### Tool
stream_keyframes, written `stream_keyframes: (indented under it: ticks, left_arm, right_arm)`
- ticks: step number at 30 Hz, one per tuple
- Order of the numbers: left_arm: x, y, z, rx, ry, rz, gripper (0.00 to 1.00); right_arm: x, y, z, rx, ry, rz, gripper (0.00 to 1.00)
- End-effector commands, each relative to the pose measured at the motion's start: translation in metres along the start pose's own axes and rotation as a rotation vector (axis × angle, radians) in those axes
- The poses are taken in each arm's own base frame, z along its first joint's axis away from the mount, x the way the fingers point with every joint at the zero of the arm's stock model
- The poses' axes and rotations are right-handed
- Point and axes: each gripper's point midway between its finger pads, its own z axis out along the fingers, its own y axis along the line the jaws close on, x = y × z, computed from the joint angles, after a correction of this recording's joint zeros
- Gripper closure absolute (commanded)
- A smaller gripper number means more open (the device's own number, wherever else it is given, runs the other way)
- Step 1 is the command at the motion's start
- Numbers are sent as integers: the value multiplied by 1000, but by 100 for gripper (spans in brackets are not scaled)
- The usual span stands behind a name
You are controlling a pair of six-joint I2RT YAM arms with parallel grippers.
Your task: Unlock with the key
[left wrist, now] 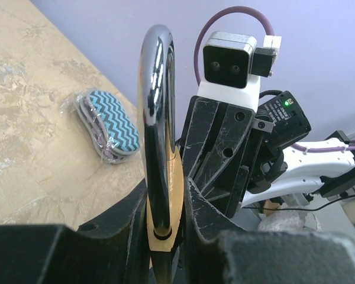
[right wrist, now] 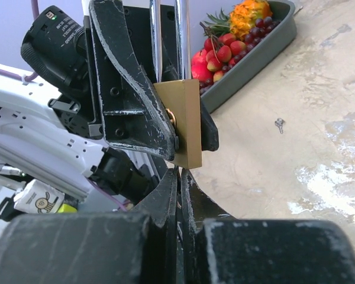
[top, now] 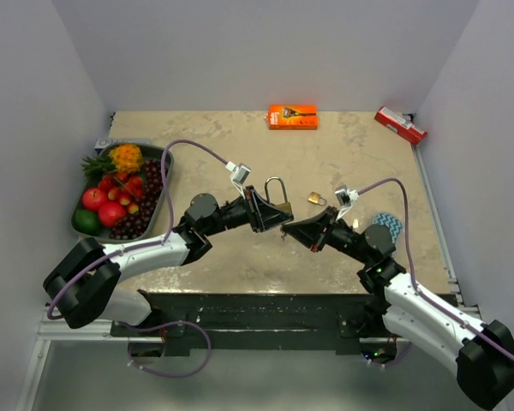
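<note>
Two grippers meet above the middle of the beige mottled table. The left gripper is clamped on the brass padlock with a chrome shackle and holds it upright off the table, its bottom face turned toward the right arm. The right gripper has its fingers pressed together, with the tips just under the lock's bottom edge. Only a thin dark slit shows between them, so I cannot tell whether a key is pinched there. A small metal item that may be a key lies on the table beyond. The step in hand looks like gripping the key at the keyway. The next move calls for twisting the key, while the left arm holds the lock steady.
</note>
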Motion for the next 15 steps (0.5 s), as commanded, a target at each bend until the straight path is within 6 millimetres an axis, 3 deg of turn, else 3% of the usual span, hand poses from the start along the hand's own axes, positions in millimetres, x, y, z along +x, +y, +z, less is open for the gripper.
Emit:
stream_keyframes:
  ticks: [1,15]
  left_arm:
    - [-37,-50,5,176,-102,96,100]
    - [-10,-68,-1,276,-44,120,100]
  right_arm:
    - [-5,3,0,-23,-45,9,100]
    - [-32,11,-2,-43,-191,19,100]
